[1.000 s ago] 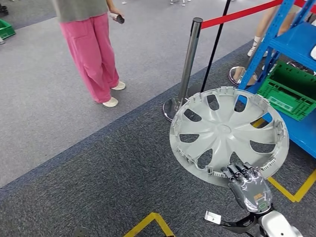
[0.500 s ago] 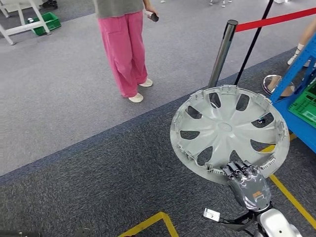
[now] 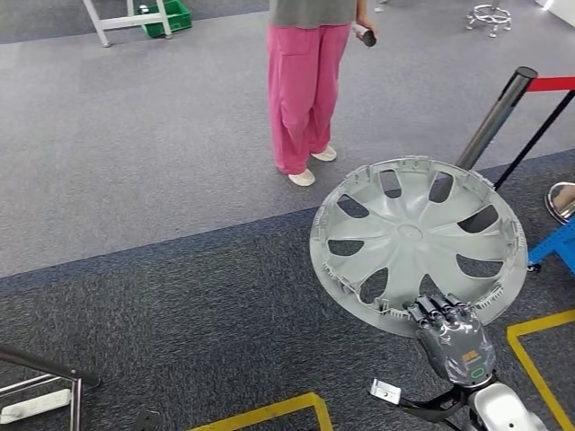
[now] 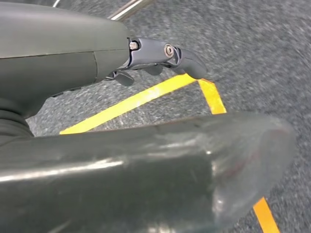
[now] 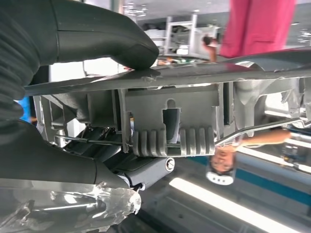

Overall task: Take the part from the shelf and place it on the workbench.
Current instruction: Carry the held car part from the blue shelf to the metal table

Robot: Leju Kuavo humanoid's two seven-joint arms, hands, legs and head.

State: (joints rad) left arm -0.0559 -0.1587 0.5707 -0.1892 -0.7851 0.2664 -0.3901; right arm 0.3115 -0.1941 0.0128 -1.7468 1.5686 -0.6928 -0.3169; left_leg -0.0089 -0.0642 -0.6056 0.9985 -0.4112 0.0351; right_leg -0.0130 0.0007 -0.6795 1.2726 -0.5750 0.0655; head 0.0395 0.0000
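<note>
Hubcap (image 3: 417, 247), lower right of the head view, is gripped at its near rim by the right hand (image 3: 453, 339); pickup is done, while placement on the workbench is judged outstanding.

I count one hubcap (image 3: 417, 244), gripped at its near rim by one right hand (image 3: 453, 339); my left hand (image 4: 110, 145) makes two hands in all. One person (image 3: 309, 81) stands on the carpet, holding one dark cylinder (image 3: 367, 37). I see one stanchion post (image 3: 495, 117) with one red belt (image 3: 551, 83), one green crate (image 3: 166, 15) at the far edge, and two yellow floor markings (image 3: 271, 413).
</note>
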